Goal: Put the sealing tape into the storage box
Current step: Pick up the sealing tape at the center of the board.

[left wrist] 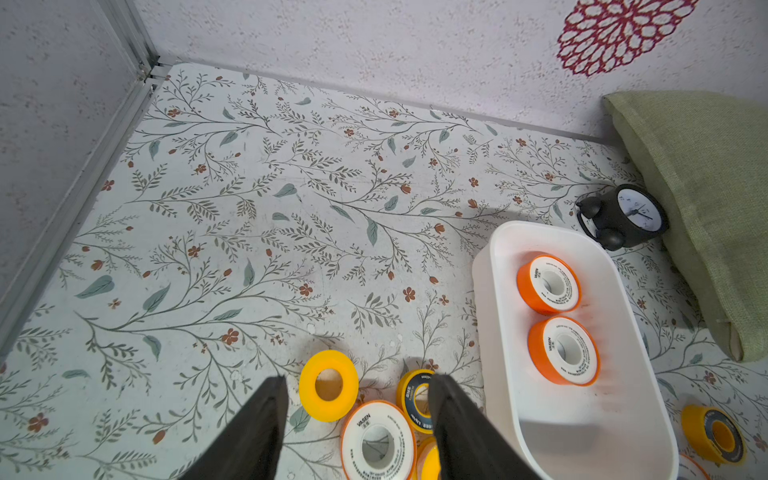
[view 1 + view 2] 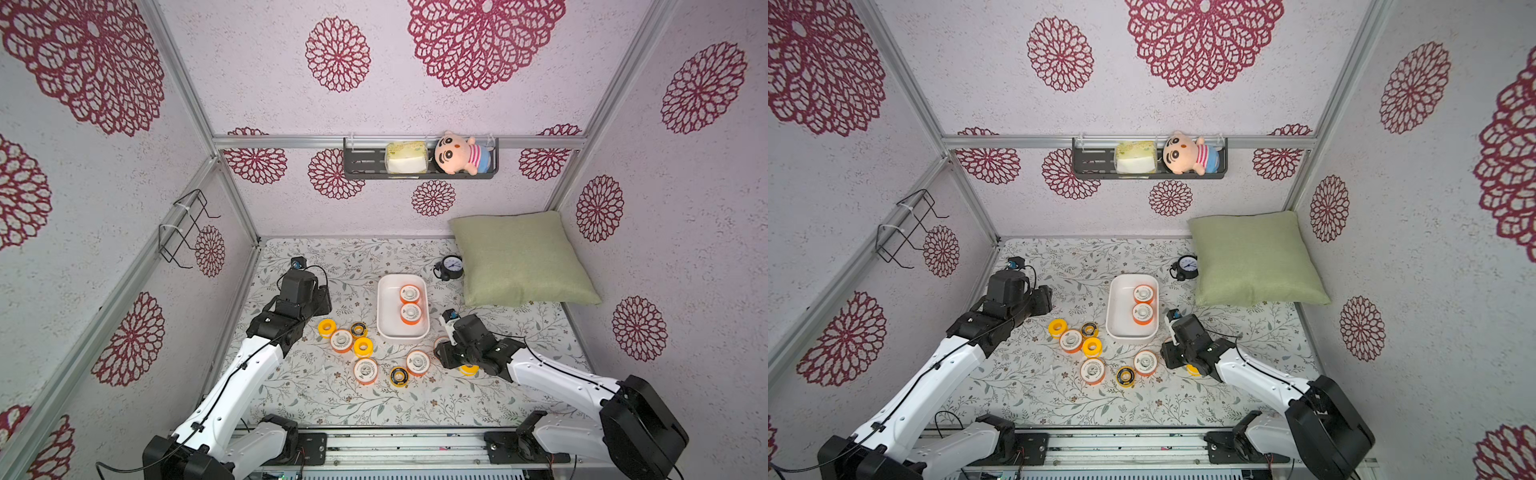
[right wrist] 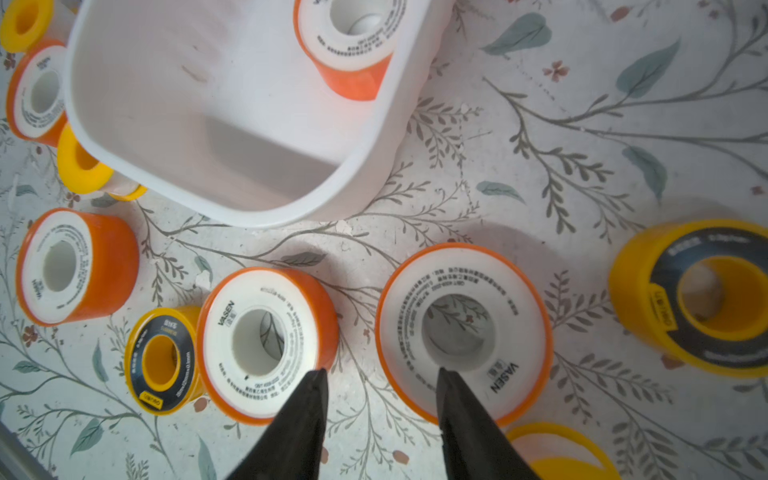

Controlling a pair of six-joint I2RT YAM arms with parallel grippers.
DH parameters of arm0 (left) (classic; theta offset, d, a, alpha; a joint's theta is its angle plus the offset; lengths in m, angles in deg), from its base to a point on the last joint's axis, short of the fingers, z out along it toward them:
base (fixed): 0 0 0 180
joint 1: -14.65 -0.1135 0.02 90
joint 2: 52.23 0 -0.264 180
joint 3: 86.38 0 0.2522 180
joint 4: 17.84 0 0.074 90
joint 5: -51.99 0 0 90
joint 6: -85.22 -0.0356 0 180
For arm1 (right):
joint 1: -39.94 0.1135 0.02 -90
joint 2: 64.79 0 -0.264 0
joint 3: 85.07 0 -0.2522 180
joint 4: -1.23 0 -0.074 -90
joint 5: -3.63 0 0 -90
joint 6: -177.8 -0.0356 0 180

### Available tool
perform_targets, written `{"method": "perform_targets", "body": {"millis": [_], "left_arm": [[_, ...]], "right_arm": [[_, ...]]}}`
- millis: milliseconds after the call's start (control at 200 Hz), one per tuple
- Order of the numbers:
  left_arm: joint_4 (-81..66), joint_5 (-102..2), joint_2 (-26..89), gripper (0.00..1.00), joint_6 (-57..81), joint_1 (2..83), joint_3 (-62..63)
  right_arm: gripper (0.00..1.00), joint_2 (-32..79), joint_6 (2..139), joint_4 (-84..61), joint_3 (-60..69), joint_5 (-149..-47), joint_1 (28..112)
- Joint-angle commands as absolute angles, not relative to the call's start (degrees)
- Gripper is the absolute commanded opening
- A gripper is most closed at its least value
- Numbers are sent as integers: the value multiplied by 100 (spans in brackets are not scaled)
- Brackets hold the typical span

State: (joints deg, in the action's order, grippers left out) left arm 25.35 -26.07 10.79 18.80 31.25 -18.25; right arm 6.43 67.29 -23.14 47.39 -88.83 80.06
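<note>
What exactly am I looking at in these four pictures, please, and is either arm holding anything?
Two white robot arms, the left arm and right arm, stand at a flowered table. Two pictures look down from overhead; the other two come from cameras on each wrist. A white storage box holds two orange-rimmed tape spools; more loose spools lie beside it. A black alarm clock and green cushion sit behind. Both arms' jaws are open and hold nothing.

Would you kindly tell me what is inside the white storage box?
Two orange-rimmed, white-faced tape spools lie face up along one side of the storage box; its remaining floor is bare. The floor beneath the spools is covered.
</note>
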Motion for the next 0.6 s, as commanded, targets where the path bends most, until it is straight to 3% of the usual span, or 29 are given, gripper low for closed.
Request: {"method": "perform_targets", "body": {"millis": [0, 590], "left_arm": [[2443, -2615, 1110, 61, 1829, 3097, -1831], [2442, -2641, 1154, 61, 1816, 3091, -1814]], "right_arm": [[49, 748, 6826, -2257, 4492, -8596, 8076], [47, 1535, 6919, -2502, 4146, -8147, 8256]]}}
